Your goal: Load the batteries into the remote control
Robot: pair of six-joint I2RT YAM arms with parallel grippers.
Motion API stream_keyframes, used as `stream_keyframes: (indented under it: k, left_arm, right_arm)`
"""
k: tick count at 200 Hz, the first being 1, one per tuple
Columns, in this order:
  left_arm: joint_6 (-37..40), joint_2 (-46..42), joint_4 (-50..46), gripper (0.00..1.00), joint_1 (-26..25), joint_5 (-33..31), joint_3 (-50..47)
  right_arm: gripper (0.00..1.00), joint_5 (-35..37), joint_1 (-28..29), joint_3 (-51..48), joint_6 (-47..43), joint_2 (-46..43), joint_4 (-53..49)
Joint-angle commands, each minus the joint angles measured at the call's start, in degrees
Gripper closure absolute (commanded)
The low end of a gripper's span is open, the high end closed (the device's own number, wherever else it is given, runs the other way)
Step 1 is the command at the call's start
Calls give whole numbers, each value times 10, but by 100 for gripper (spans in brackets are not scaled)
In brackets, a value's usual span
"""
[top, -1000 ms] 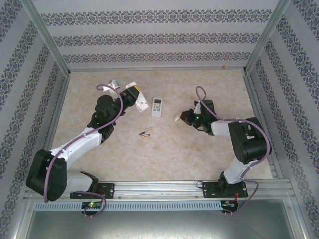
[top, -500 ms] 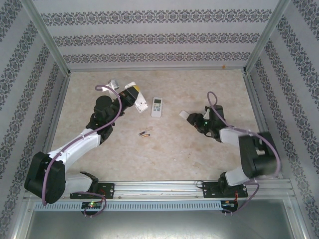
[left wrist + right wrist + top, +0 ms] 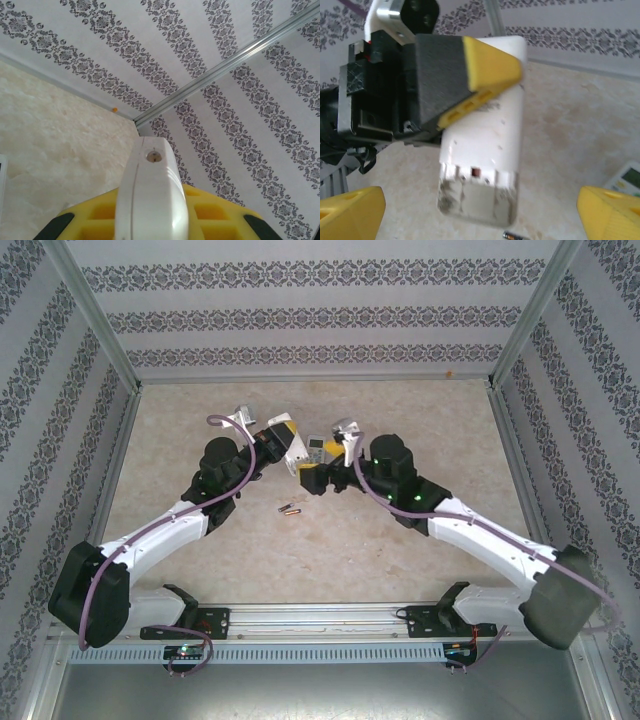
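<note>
Marbled worktop (image 3: 400, 540), patterned walls (image 3: 300, 320). L gripper (image 3: 152, 217) fingers clamped on white remote (image 3: 482, 165), held tilted above worktop's far-centre, batt-bay end toward R gripper (image 3: 480, 220). R jaws now wide apart either side of it, not touching. A sec ago they were together, w/ R arm out by right edge. Batteries (image 3: 290, 508) lie mid-worktop, untouched; second remote (image 3: 317, 445) just beyond. Likely R regrips remote; nothing loaded yet.

Lab test booth w/ alu frame (image 3: 97, 318), wallpaper-print walls (image 3: 320, 325), marble-look tabletop (image 3: 350, 540).
</note>
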Motion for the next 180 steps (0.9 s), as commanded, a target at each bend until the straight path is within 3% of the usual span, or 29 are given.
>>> stream_keyframes:
  k: [1, 42, 88, 99, 116, 121, 155, 180]
  left_arm:
    - [-15, -3, 22, 80, -5, 0, 14]
    - [-14, -12, 13, 80, -6, -3, 14]
    - [-27, -2, 38, 79, -6, 4, -2]
    - [-12, -10, 32, 61, -6, 1, -6]
    - [32, -41, -12, 10, -2, -14, -13]
    - [49, -57, -41, 1, 2, -23, -13]
    - [229, -183, -339, 0, 20, -113, 26]
    - [310, -230, -465, 0, 28, -103, 43]
  right_arm:
    - [3, 16, 12, 49, -61, 51, -43]
    - [16, 43, 29, 106, -85, 103, -94]
    - [55, 57, 32, 131, -118, 120, -117]
    - [62, 60, 31, 123, -147, 111, -120]
    - [65, 69, 23, 94, -222, 85, -121]
    - [64, 73, 16, 83, -247, 77, -125]
    - [64, 73, 3, 68, -435, 57, -317]
    - [63, 97, 45, 55, -520, 85, -409]
